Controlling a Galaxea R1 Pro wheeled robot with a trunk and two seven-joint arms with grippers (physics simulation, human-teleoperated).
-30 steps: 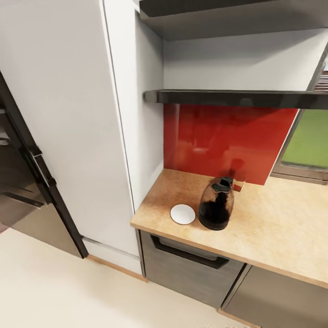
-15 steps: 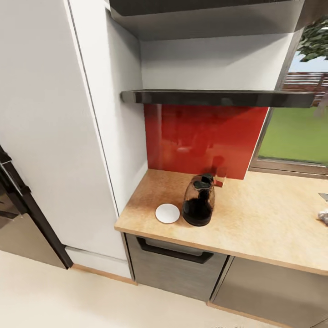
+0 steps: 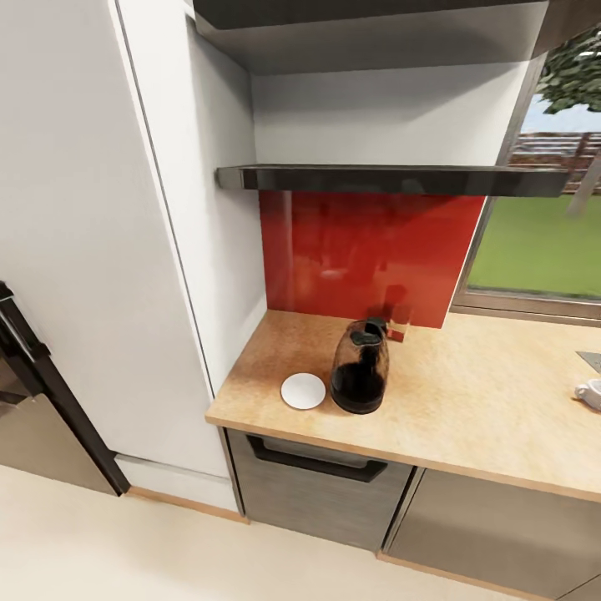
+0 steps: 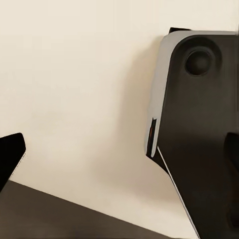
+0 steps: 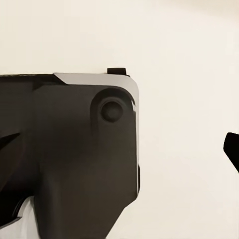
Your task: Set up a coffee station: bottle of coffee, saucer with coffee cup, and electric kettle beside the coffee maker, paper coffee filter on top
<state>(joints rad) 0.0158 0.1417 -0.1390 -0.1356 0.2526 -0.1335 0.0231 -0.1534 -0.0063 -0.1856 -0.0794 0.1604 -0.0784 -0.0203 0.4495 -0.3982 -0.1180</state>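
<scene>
Swinging the head toward the window side has slid the whole picture since a second ago; the things themselves have not moved, so read it as your camera turning.

Take the electric kettle (image 3: 360,367) as your landmark on the kitchen countertop (image 3: 492,409). The saucer (image 3: 303,391) lies flat just beside it, on the side toward the tall white cabinet (image 3: 108,225), the two nearly touching. Behind the kettle, against the red backsplash (image 3: 367,250), stands something small that is too blurred to name. Above the kettle runs the kitchen shelf (image 3: 392,178), seen edge-on, so you cannot tell what sits on top of it.

The gain from the turn: the coffee cup (image 3: 589,392) has come into sight at the picture's edge, well apart from the kettle on its window side, near a grey corner (image 3: 591,360) of something cut off.

In my judgement you are searching out the pieces before any reach.

Each wrist camera looks down at pale floor and the robot's dark base; you get only dark finger edges at the borders, so I cannot tell whether either gripper is spread or closed.
</scene>
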